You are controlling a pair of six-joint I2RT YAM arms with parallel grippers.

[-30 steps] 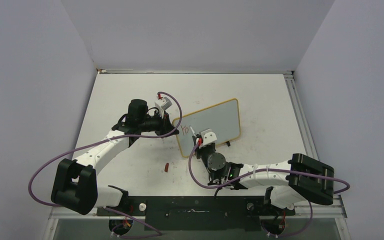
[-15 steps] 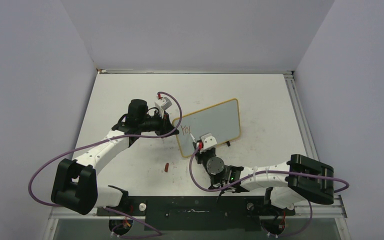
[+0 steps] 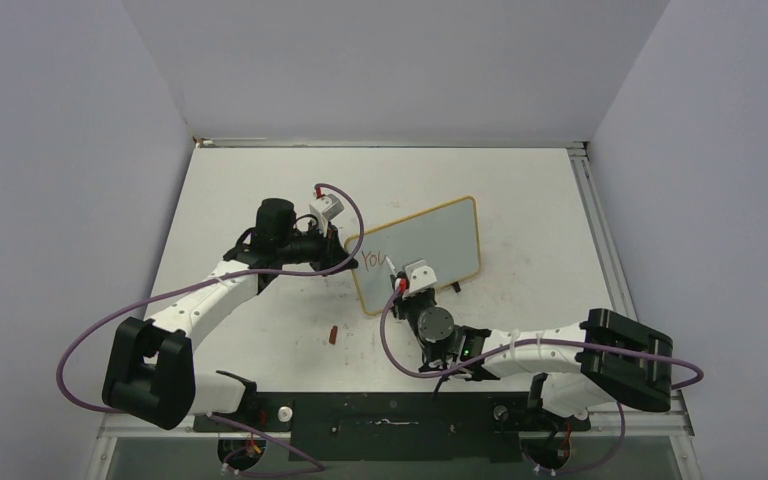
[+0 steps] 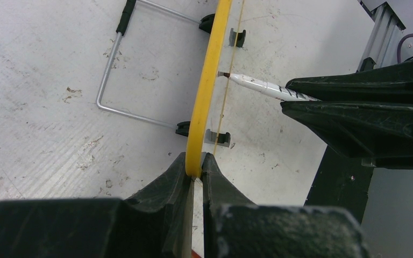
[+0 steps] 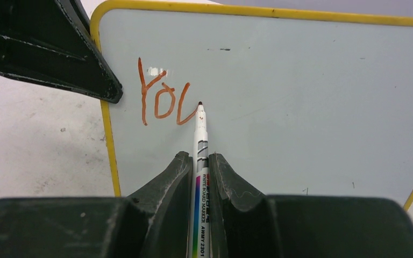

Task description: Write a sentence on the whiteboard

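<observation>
I am counting two claws of my own. My left claw point(image 4: 193, 166) is pinching one whiteboard point(image 3: 430, 240) by its yellow rim, and my right claw point(image 5: 199, 166) is gripping one marker point(image 5: 201, 134). Just left of the marker's tip, ahead of my right claw, three red letters of the sentence point(image 5: 164, 102) are showing in one line. Beyond my left claw, one bent wire stand point(image 4: 113, 70) is hanging off the board by two black clips. One small red piece point(image 3: 332, 335) is lying on the table point(image 3: 260, 180), apart from both claws, between them and my bases.
</observation>
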